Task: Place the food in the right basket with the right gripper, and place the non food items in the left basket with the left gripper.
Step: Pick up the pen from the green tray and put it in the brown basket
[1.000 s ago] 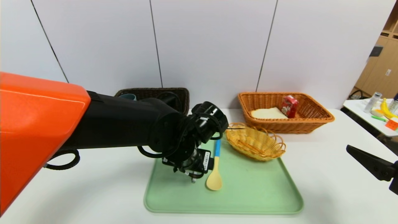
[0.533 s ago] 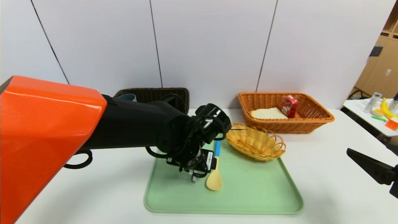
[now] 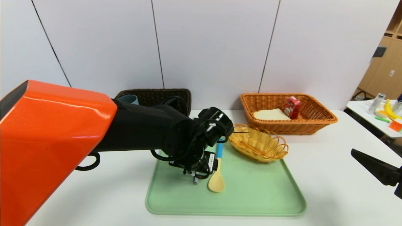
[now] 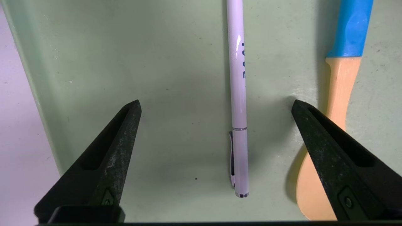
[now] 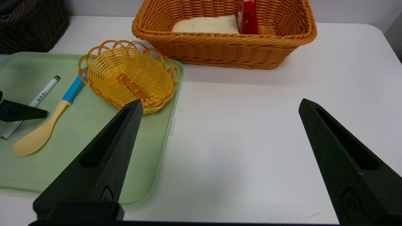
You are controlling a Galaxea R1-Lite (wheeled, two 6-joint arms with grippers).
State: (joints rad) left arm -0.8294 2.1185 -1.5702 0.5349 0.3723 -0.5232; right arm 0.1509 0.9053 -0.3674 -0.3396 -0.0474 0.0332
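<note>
— As the left gripper (image 4: 215, 106) settles lower over the green tray (image 3: 251, 194), what has changed?

— Within the past second the arm has pushed forward and down; its jaws gape wide, empty, straddling the white pen (image 4: 237, 94), with the spoon (image 4: 340, 78) just beside the right jaw.

— And the rest?

— Bread (image 3: 271, 114) and carton (image 3: 292, 107) already lie in the right basket (image 3: 317, 124), a cup (image 3: 128, 99) in the left basket (image 3: 157, 94). The right gripper (image 5: 216, 106) hangs open, idle, near right. Pen likely goes next.

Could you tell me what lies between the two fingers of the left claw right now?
In the left wrist view, the open left claw straddles the slim white pen lying on the pale green plastic tray; only bare tray lies on either side of it.
</note>
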